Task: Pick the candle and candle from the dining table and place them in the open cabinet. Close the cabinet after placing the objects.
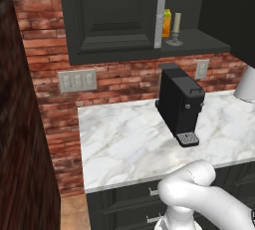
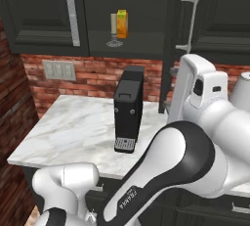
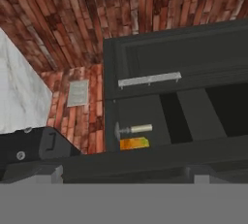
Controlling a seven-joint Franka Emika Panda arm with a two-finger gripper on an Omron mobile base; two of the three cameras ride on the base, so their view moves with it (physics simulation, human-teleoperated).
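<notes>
One cream candle (image 1: 176, 27) (image 2: 114, 29) (image 3: 135, 129) on a grey-silver stemmed holder stands on the dark inner shelf of the black cabinet (image 1: 114, 15) (image 2: 44, 10) (image 3: 160, 48), beside an orange carton (image 1: 167, 22) (image 2: 122, 24) (image 3: 134, 143). The cabinet's right door (image 2: 192, 24) hangs open; the left one is closed. My gripper (image 3: 125, 174) is open and empty, well back from the shelf and facing the cabinet opening. My hand view is rolled, so the candle appears lying sideways. The dining table is out of view.
A black coffee machine (image 1: 180, 104) (image 2: 128, 110) stands on the marble worktop (image 1: 119, 139) (image 2: 73, 127) below the cabinet. Red brick wall with a switch plate (image 1: 77, 80) (image 2: 58, 71) runs behind. A white rounded object (image 1: 246, 84) sits at the right. Dark drawers lie under the worktop.
</notes>
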